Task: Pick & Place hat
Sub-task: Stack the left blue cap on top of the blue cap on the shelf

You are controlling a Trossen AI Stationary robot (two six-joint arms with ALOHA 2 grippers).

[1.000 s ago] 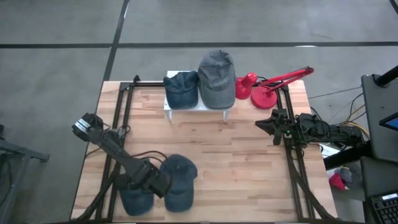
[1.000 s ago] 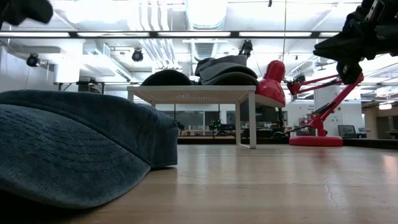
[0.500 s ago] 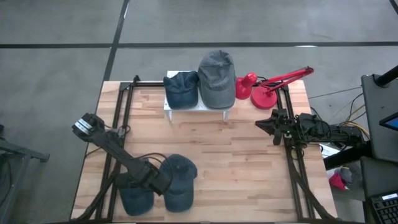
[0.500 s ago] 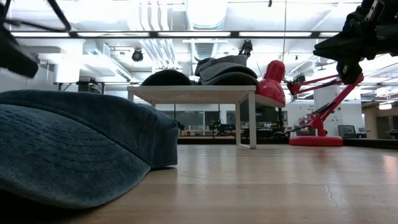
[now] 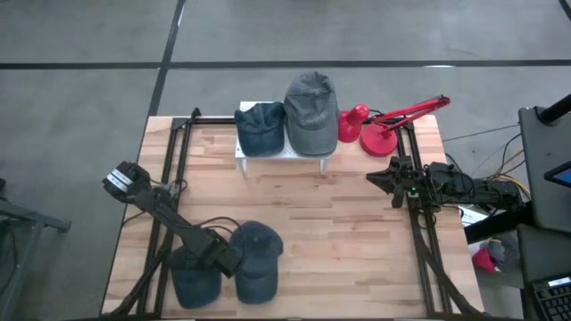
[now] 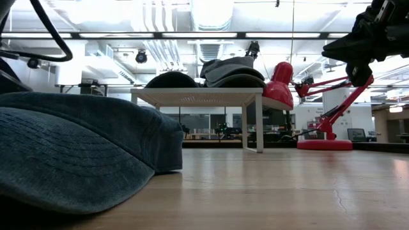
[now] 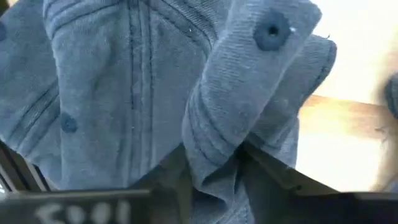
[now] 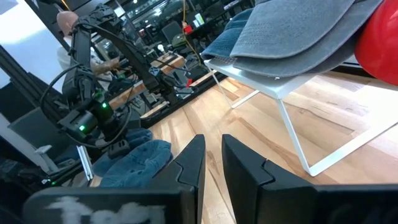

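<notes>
Two dark blue hats lie side by side near the table's near edge, the left hat (image 5: 194,283) and the right hat (image 5: 259,263); one fills the low view's left (image 6: 77,153). My left gripper (image 5: 221,259) is down at the left one, closing on blue cloth (image 7: 211,168). Another blue hat (image 5: 260,127) and a grey hat (image 5: 311,111) rest on a small white stand (image 5: 284,155) at the far edge. My right gripper (image 5: 382,178) waits above the right side, its fingers (image 8: 194,163) close together and touching nothing. My left gripper is closing on a raised fold of blue hat cloth (image 7: 214,134) between its two fingers, below the crown's top button (image 7: 272,31). It comes from above, slanting toward the table's right and near side. The hat lies on the table. It is the left hat.
A red desk lamp (image 5: 379,132) stands at the far right, next to the stand. Black frame rails run along the table's left (image 5: 169,178) and right (image 5: 415,232). Bare wood (image 5: 330,232) lies between the stand and the near hats.
My left gripper has come down onto the hats near the table's near edge and shifted slightly toward the left edge. In the low view the arm drops along the left side. The hats keep their places.
</notes>
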